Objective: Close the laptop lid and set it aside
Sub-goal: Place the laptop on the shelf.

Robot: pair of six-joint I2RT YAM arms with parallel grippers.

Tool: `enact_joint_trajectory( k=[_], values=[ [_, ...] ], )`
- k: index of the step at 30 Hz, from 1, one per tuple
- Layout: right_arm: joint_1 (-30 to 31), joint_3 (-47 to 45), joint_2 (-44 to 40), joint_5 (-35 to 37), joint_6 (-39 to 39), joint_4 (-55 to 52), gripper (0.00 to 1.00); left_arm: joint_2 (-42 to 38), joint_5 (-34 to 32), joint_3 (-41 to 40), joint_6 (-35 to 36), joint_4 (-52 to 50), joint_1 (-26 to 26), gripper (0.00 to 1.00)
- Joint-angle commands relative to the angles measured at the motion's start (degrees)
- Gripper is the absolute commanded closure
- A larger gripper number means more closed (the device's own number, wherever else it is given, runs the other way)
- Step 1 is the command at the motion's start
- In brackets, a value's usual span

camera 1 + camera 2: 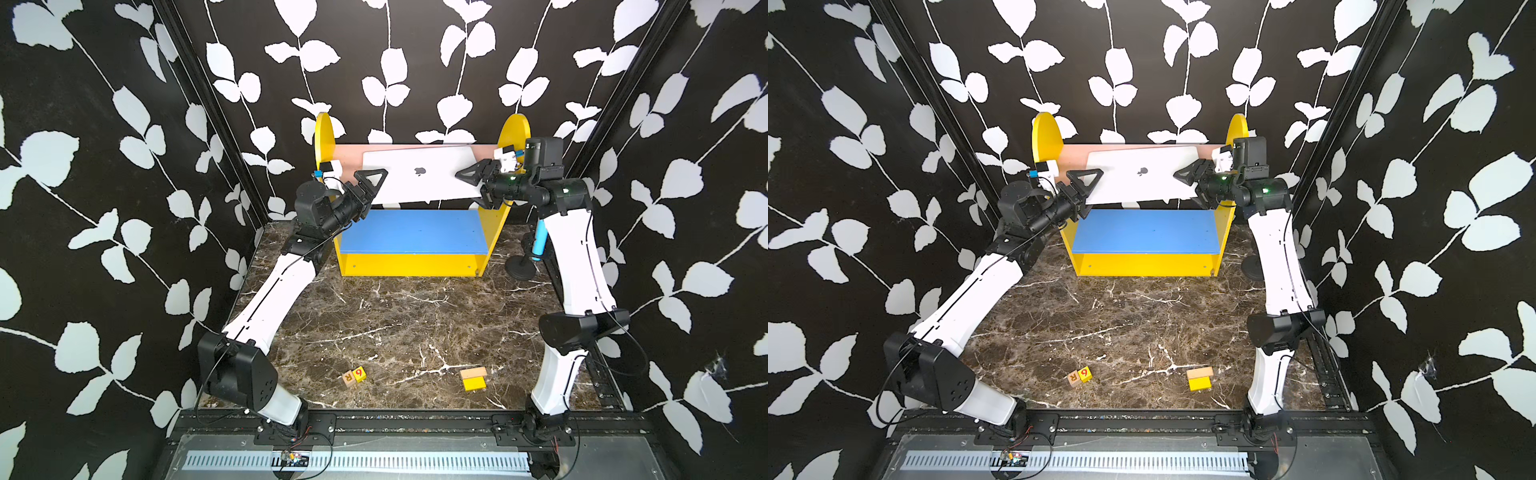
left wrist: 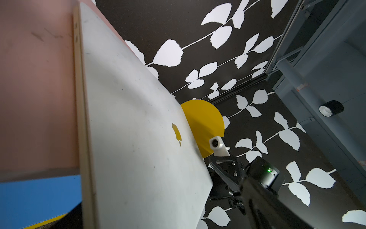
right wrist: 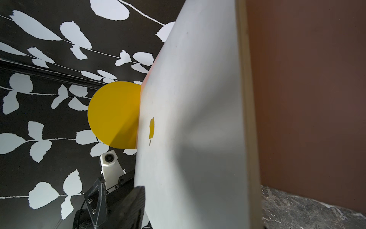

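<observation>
My left arm (image 1: 274, 286) and right arm (image 1: 569, 257) reach up and inward to the top of the yellow shelf unit (image 1: 415, 264). The left claw (image 1: 376, 187) stands wide at the left edge of the laptop (image 1: 419, 183). The right claw (image 1: 465, 189), jaws parted, straddles its right edge. The laptop lies shut on the pink top shelf (image 1: 349, 156), front edge overhanging. Below, the marble worktop (image 1: 395, 324) carries small blocks (image 1: 353, 376), and leaf-patterned black walls (image 1: 104, 166) enclose it.

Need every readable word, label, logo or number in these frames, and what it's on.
"R": on the wooden block, letter turned sideways.
"6": red, on the yellow block beside it.
Apple logo, no words: on the laptop lid.
Tan and yellow blocks: no marking visible.
Nothing else is readable.
</observation>
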Motion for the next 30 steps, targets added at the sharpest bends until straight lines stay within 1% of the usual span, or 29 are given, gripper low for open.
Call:
enact_joint_trajectory(
  k=[1,9,20,30],
  values=[
    [-1.2,2.6,-0.2,1.2,-2.7,2.2,0.36,0.0,0.7,2.7,0.4,-0.4,0.4,0.02],
    [-2.7,3.3,-0.3,2.1,-4.6,-0.3,0.36,0.6,0.1,2.9,-0.3,-0.5,0.5,0.02],
    [-3.6,3.3,-1.7,1.2,-5.7,-1.2,0.36,-0.1,-0.2,3.3,0.4,-2.2,0.8,0.02],
    [-3.7,1.1,-4.3,2.5,-7.4,-2.4,0.37,-1.1,-0.1,2.5,0.3,-2.5,1.5,0.02]
  ],
)
